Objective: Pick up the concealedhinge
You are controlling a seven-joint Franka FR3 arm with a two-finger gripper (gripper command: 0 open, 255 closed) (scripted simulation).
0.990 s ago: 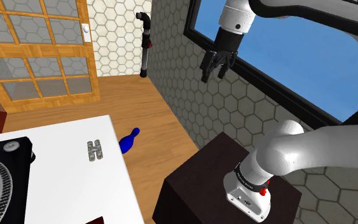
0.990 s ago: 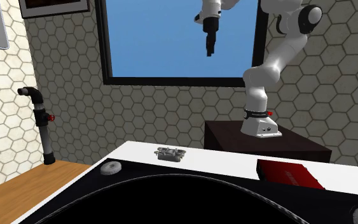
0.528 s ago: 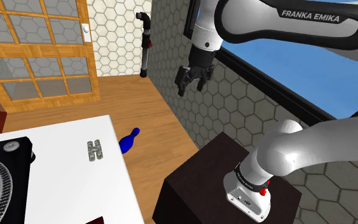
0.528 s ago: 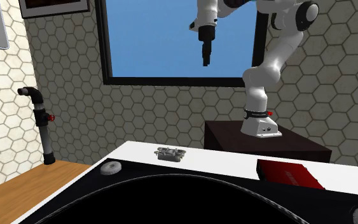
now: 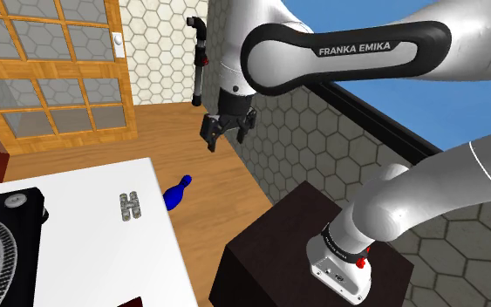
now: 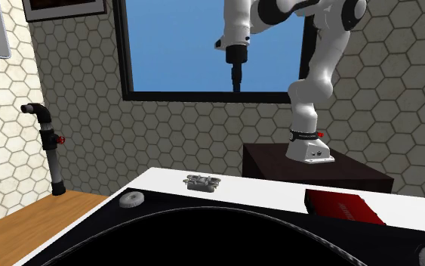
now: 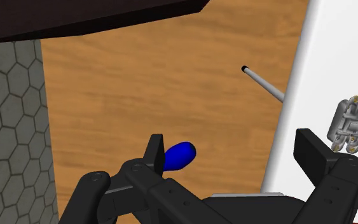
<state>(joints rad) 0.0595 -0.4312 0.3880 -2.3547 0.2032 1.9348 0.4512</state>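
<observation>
the white arm (image 5: 339, 52) arches from its dark stand (image 5: 269, 253) at the lower right of the shoulder view up and over to the upper middle of the frame. there its jaws hang in the air over the wooden floor (image 5: 208, 174), in front of the hexagon-tiled wall (image 5: 304, 131). in the wrist view the two black fingers (image 7: 155, 149) stand well apart with only the floor, a blue bottle on it and the table's edge showing between them, so the jaws are open and hold nothing.

the concealedhinge (image 5: 129, 206) is a small silvery metal piece lying flat on the white table (image 5: 78, 253) at the lower left of the shoulder view. it sits near the table's edge and well apart from the jaws. in the second exterior view the hinge (image 6: 202, 182) sits at the middle of the frame on the table (image 6: 248, 193), just beyond a black turntable (image 6: 203, 234). the arm (image 6: 241, 23) hangs high above it against the blue window (image 6: 180, 45). in the wrist view the hinge (image 7: 350, 124) lies on the table (image 7: 336, 63) just past the outer side of one finger.

a blue bottle (image 5: 176, 194) lies on the floor just beside the table's edge; in the wrist view it (image 7: 179, 156) shows next to the other finger. a thin grey rod (image 7: 263, 84) slants out from under the table there, possibly a table leg. a dark pipe (image 5: 199, 61) stands at the far wall beside a wooden door (image 5: 51, 70) with glass panes.
</observation>
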